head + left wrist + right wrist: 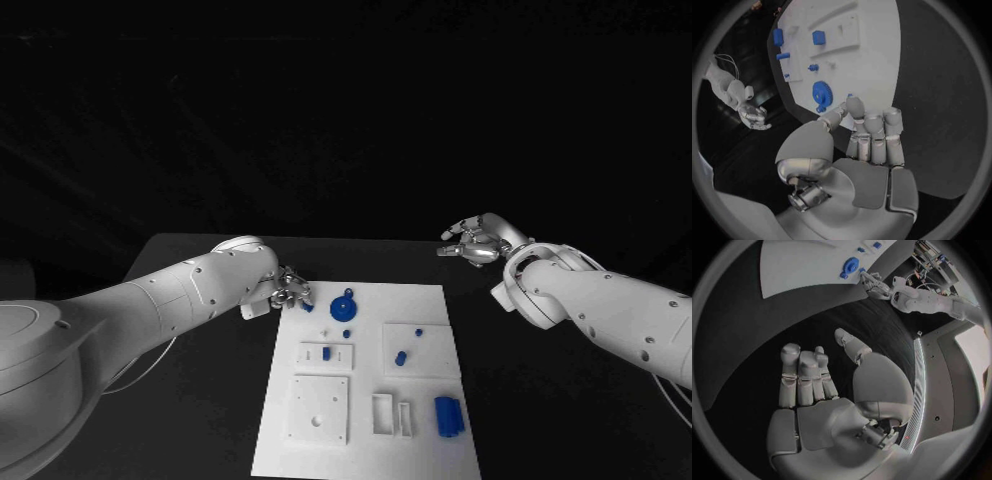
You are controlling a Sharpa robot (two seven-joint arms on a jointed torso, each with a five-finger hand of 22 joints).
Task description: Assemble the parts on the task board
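The white task board [361,440] lies in the middle of the black table. Near its far left corner sits a blue gear [345,307] [821,92] [850,263]. My left hand [286,292] [861,135] hovers at that corner beside the gear, fingers curled in. A small blue part [306,307] [849,95] pokes out between its thumb and a fingertip, so it looks pinched. My right hand [480,243] [817,385] is off the board past its far right corner, above the bare table, fingers apart and holding nothing.
Raised white plates [320,408] on the board carry small blue pegs [401,355], and a blue block [449,415] lies directly on the board near the front right. Black table [548,400] spreads on both sides of the board.
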